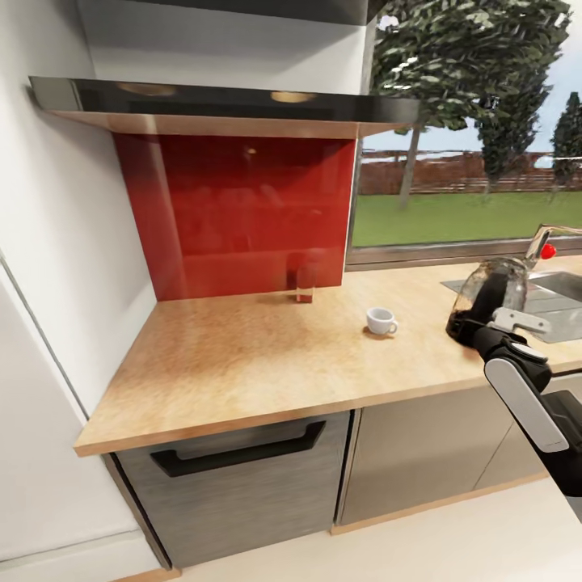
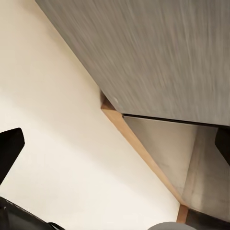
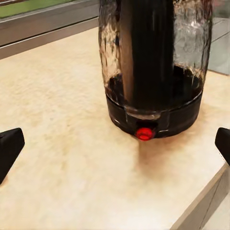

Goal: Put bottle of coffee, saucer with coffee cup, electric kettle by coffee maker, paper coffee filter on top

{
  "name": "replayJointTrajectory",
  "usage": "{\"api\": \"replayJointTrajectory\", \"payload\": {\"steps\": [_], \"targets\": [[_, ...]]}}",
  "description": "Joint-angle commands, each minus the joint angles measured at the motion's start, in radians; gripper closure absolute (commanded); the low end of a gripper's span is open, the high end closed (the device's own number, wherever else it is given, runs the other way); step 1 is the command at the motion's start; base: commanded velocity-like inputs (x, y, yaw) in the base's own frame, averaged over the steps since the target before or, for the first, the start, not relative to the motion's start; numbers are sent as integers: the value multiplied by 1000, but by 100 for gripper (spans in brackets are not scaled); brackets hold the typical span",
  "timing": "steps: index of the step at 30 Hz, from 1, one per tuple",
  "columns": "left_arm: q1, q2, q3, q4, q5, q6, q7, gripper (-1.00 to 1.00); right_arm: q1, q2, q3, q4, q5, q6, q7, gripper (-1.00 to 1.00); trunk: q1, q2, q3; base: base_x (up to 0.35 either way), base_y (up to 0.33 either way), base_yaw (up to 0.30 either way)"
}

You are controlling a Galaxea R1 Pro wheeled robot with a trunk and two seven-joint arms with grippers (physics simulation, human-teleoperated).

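A glass electric kettle [image 1: 490, 293] with a black base stands on the wooden countertop [image 1: 242, 356] at the right, beside the sink. My right gripper [image 1: 469, 327] is just in front of it. In the right wrist view the kettle [image 3: 153, 72] stands upright close ahead, and the right gripper [image 3: 115, 146] is open with its fingertips [image 3: 9, 148] wide apart and nothing between them. A white coffee cup [image 1: 381, 321] rests directly on the counter, left of the kettle. A small clear bottle [image 1: 305, 283] stands by the red backsplash. My left gripper [image 2: 115, 146] is open, facing floor and cabinet fronts.
A steel sink [image 1: 558, 295] with a faucet [image 1: 543, 239] lies right of the kettle. A range hood [image 1: 226, 105] overhangs the red backsplash [image 1: 234, 210]. A white wall [image 1: 73, 242] bounds the counter's left end. A grey drawer front [image 1: 234, 477] sits below.
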Motion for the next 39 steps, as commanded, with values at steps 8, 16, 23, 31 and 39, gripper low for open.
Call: {"api": "replayJointTrajectory", "payload": {"steps": [8,16,23,31,39], "targets": [[0,0,-8,-1,10,4,-3,-100,-1,-2,2,-1,-6,2,-9,-100,0,0,-1,58,-78,0],[0,0,-8,-1,10,4,-3,-100,-1,-2,2,-1,-6,1,-9,-100,0,0,-1,73,-65,0],[0,0,-6,-1,10,4,-3,-100,-1,-2,3,-1,-6,1,-8,-100,0,0,-1,65,-55,0],[0,0,-6,-1,10,4,-3,-100,-1,-2,4,1,-6,1,-8,-100,0,0,-1,51,-90,0],[0,0,-5,-1,10,4,-3,-100,-1,3,6,2,-6,2,-70,-100,0,0,-1,4,-6,0]]}}
